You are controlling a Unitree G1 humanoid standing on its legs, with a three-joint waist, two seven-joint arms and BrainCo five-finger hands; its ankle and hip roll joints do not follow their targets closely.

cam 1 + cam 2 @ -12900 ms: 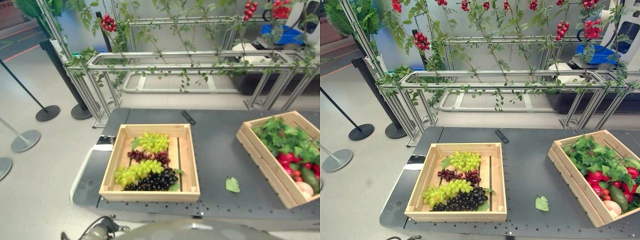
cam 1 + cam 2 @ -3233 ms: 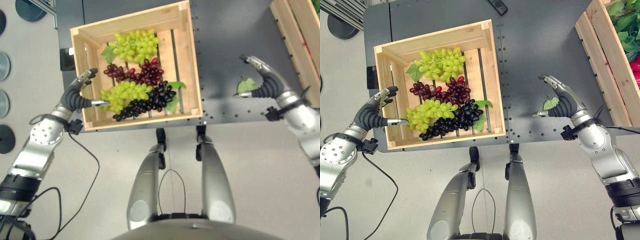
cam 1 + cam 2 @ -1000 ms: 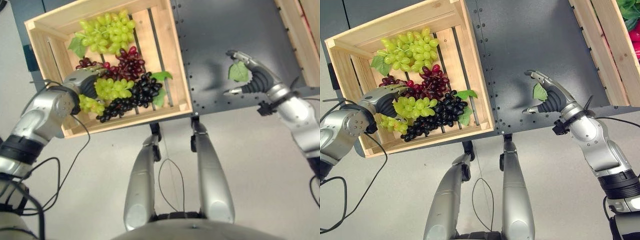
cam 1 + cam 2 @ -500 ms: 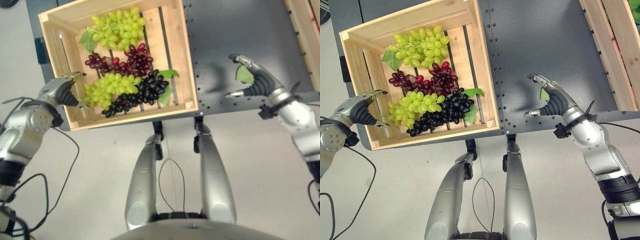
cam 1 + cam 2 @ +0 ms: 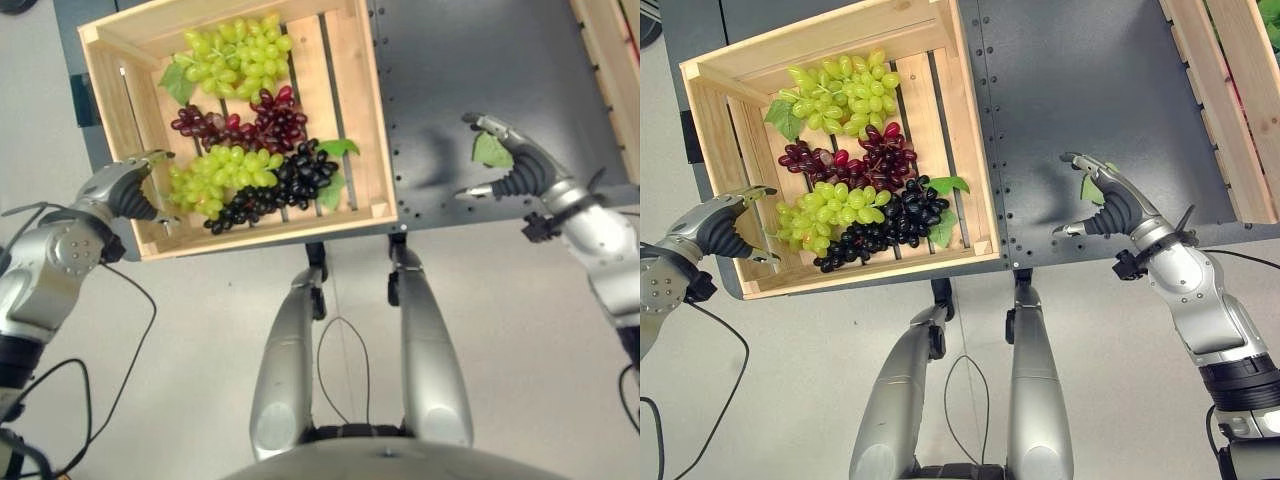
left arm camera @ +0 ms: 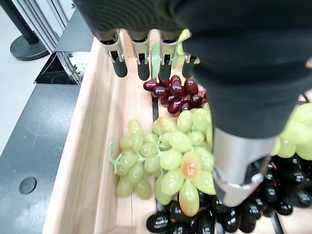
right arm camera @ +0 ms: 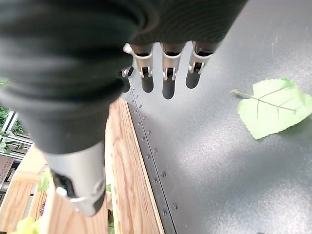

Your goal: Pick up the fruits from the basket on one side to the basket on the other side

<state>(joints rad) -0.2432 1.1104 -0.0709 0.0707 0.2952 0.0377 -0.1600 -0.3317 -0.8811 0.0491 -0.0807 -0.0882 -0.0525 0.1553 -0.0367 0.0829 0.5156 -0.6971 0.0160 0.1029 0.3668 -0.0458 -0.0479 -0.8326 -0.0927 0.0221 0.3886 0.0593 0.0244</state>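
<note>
A wooden crate [image 5: 360,110] on the dark table holds two green grape bunches, one at the far end [image 5: 230,50] and one nearer [image 5: 220,175], plus a red bunch [image 5: 245,120] and a black bunch [image 5: 285,185]. My left hand [image 5: 125,187] hovers open at the crate's near-left corner, beside the nearer green bunch [image 6: 165,161], holding nothing. Its fingers [image 6: 141,58] are straight above the crate floor. My right hand [image 5: 520,170] is open over the table right of the crate, empty, with a loose green leaf [image 5: 488,150] under it.
A second wooden crate [image 5: 1215,110] with leafy greens stands at the far right. Bare dark table [image 5: 440,90] lies between the two crates. The table's near edge runs just below both hands, with grey floor beyond it.
One second ago my left hand lay on the nearer green bunch; it has since drawn back to the crate's left wall, empty. The right hand has barely shifted. The camera moved slightly.
</note>
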